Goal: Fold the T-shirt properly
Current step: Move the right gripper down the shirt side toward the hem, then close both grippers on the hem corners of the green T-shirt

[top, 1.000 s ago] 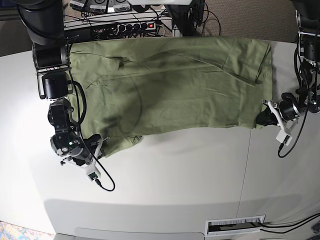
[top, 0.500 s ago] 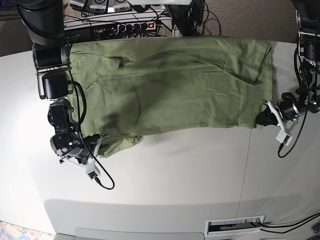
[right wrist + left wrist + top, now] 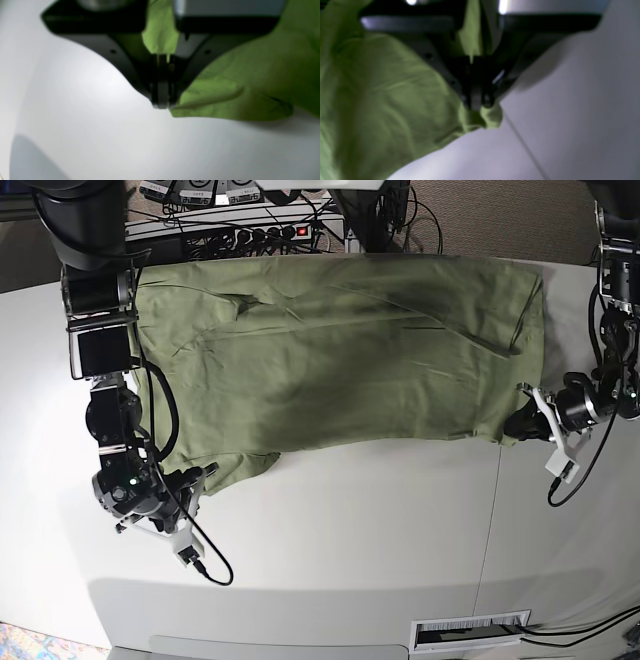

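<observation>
The olive-green T-shirt [image 3: 340,350] lies spread across the far half of the white table [image 3: 350,530]. My left gripper [image 3: 517,422] is shut on the shirt's near right corner; in the left wrist view the gripper [image 3: 477,102] pinches a small bunch of green fabric [image 3: 490,117]. My right gripper [image 3: 192,480] is shut above the shirt's near left corner; in the right wrist view the closed fingers are over the shirt's edge [image 3: 212,100].
A power strip, cables and devices [image 3: 250,225] sit behind the table's far edge. A seam [image 3: 490,520] runs down the table on the right. A vent grille [image 3: 470,632] is at the near edge.
Both grippers have risen a little; the right gripper has closed. The near hem looks much the same.
</observation>
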